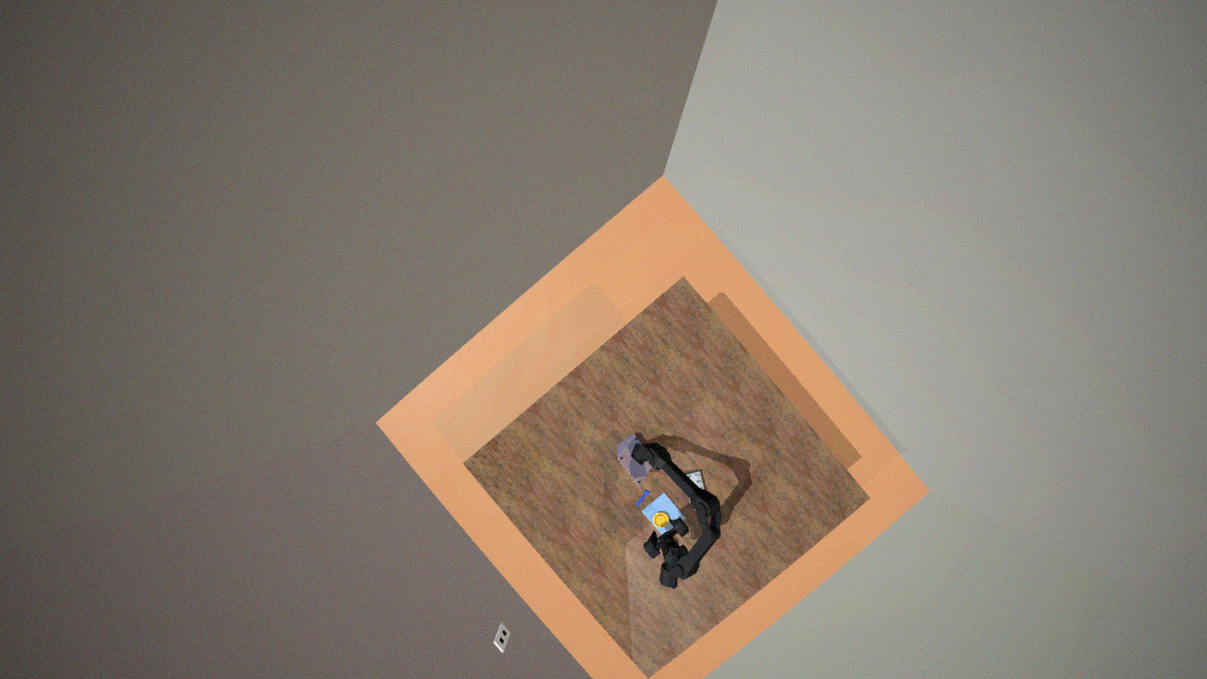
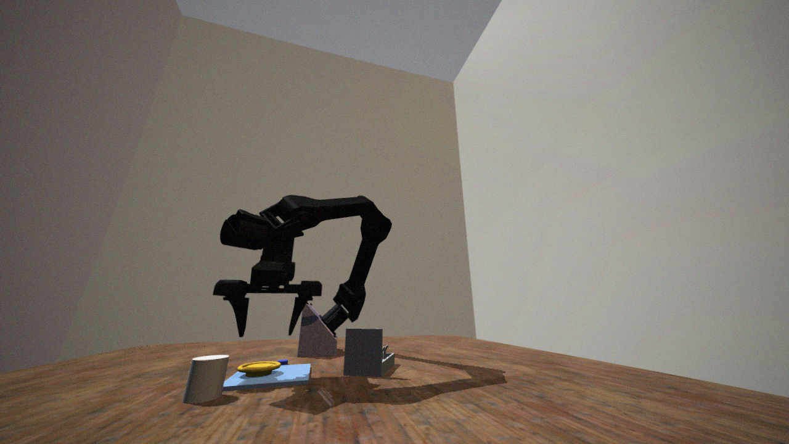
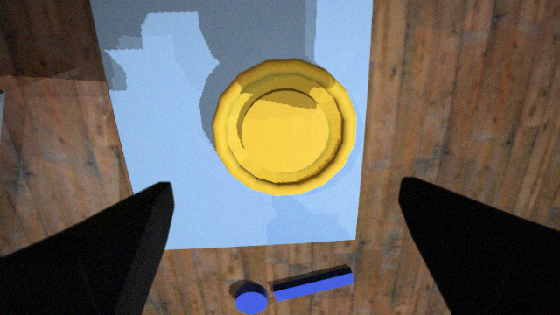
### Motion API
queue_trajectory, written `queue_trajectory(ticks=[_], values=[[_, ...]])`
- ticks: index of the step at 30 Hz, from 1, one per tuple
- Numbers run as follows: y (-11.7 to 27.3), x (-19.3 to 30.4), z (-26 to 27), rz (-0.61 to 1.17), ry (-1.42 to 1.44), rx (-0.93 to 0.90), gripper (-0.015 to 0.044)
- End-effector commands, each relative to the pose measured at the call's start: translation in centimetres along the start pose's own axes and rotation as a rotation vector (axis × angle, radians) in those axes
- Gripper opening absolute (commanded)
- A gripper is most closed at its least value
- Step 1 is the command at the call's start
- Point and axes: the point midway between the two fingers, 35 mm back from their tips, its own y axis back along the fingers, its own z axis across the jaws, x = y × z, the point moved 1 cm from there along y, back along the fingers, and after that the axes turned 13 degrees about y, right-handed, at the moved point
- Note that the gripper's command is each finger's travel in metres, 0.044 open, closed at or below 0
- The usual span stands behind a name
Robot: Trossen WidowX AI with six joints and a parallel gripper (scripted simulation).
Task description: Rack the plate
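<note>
We see the gripper point(image 2: 267, 331) hanging above the desk point(image 2: 551, 402), pointed straight down, its two black fingers spread wide with nothing between them. In the wrist view the fingers frame the yellow plate point(image 3: 284, 127), which lies flat, right side up, on a pale blue mat point(image 3: 175, 144); the plate sits toward one long edge of the mat and inside its border. In the side view the fingertips stand well above the plate point(image 2: 258, 366) and touch nothing.

We note a small blue cylinder point(image 3: 250, 299) and a short blue bar point(image 3: 312, 284) lying on the wood just beyond one short edge of the mat, close to each other but apart. In the side view a white cup point(image 2: 205, 378), leaning slightly, stands just beside the near end of the mat point(image 2: 275, 377).

The dish rack point(image 2: 368, 353) stands on the desk beside the mat, and we see it from its solid grey end, so its slots are mostly hidden. A pale wedge-shaped block point(image 2: 315, 333) stands behind, where the arm point(image 2: 363, 259) meets the desk. From above, all these things sit grouped near the middle of the desk point(image 1: 573, 422), away from every edge and corner, and the arm casts a long shadow across the wood.
</note>
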Motion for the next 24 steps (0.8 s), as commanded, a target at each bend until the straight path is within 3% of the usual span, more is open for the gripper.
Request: queue_trajectory(ticks=[1, 24], values=[[-0.5, 0.1, 0.1, -0.014, 0.0, 0.005, 0.04], [-4.2, -0.2, -0.2, -0.015, 0.0, 0.005, 0.04]])
